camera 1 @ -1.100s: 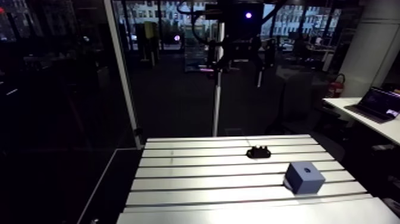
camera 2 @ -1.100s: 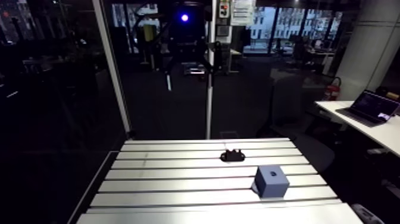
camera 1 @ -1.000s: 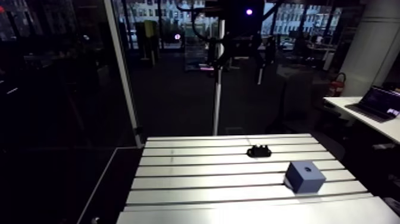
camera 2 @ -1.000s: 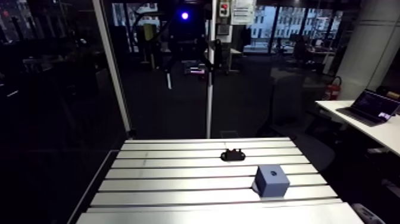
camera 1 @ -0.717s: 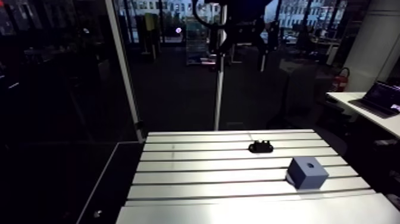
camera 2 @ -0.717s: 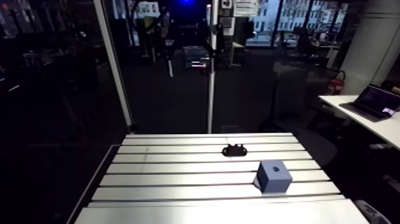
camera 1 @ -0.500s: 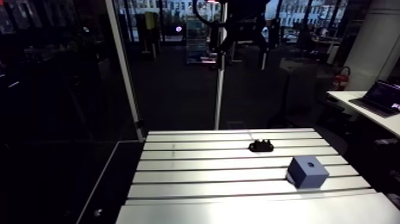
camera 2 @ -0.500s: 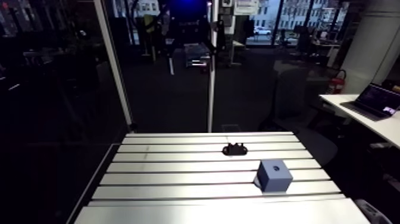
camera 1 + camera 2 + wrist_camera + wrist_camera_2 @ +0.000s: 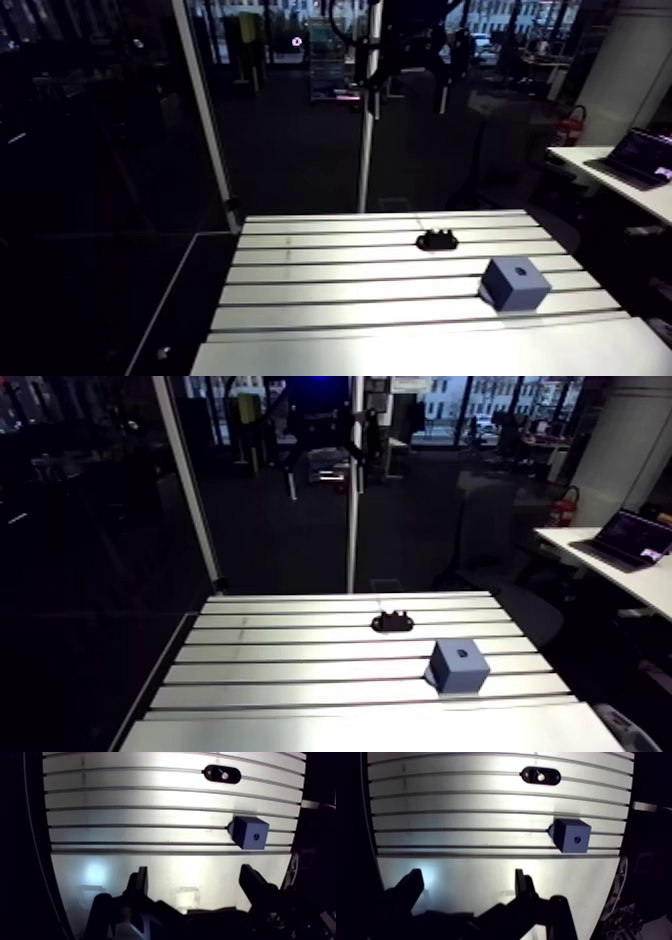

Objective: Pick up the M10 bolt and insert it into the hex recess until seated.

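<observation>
A black holder [image 9: 222,774] lies on the slotted table's far rows, with the bright head of the bolt [image 9: 225,775] showing in its middle. A blue cube [image 9: 250,832] with a small dark recess [image 9: 256,836] in its face sits nearer, off to the side of the holder. In the arm view the holder [image 9: 437,239] and the cube [image 9: 514,283] rest apart on the table's right half. My gripper [image 9: 195,874] hangs high over the table's near smooth plate, well short of both. It is open, with nothing between its fingers.
The slotted aluminium table [image 9: 330,290] ends in a smooth plate [image 9: 400,350] at the near side. A white upright post [image 9: 366,150] stands just behind the far edge, and a slanted frame bar [image 9: 205,120] rises at the far left corner.
The arm view has shifted slightly, so the camera moved with the arm. The holder and the blue cube stay where they were on the table.
</observation>
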Available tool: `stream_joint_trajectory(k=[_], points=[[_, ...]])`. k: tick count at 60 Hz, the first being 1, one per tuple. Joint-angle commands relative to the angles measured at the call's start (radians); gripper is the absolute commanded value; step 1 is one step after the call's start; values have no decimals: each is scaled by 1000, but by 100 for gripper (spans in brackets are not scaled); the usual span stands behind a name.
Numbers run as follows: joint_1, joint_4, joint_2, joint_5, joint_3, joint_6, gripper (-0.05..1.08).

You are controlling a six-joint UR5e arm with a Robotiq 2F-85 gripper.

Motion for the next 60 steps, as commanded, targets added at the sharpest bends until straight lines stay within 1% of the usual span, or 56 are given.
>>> stream_joint_trajectory(k=[1,6,8,15,16,21,23,24,26,28,37,42,43,48,49,57,58,59,60], points=[[-47,-66,20,0,32,-70,0],[-67,-100,26,1,42,-82,0],[-78,-141,28,2,59,-95,0],[-100,-202,29,4,88,-111,0],[-108,-223,33,4,100,-117,0],[-126,-260,44,5,120,-128,0],[-134,-295,46,4,146,-138,0],[-134,-295,46,4,146,-138,0],[-141,-337,46,4,167,-150,0],[-144,-358,46,4,179,-156,0],[-174,-420,46,8,220,-175,0],[-187,-460,48,16,250,-182,0],[-190,-482,48,20,264,-188,0],[-196,-530,53,28,284,-198,0],[-203,-552,63,35,291,-201,0],[-224,-577,81,43,308,-201,0],[-226,-577,89,48,311,-201,0],[-226,-577,89,48,311,-201,0],[-227,-579,96,55,313,-201,0]])
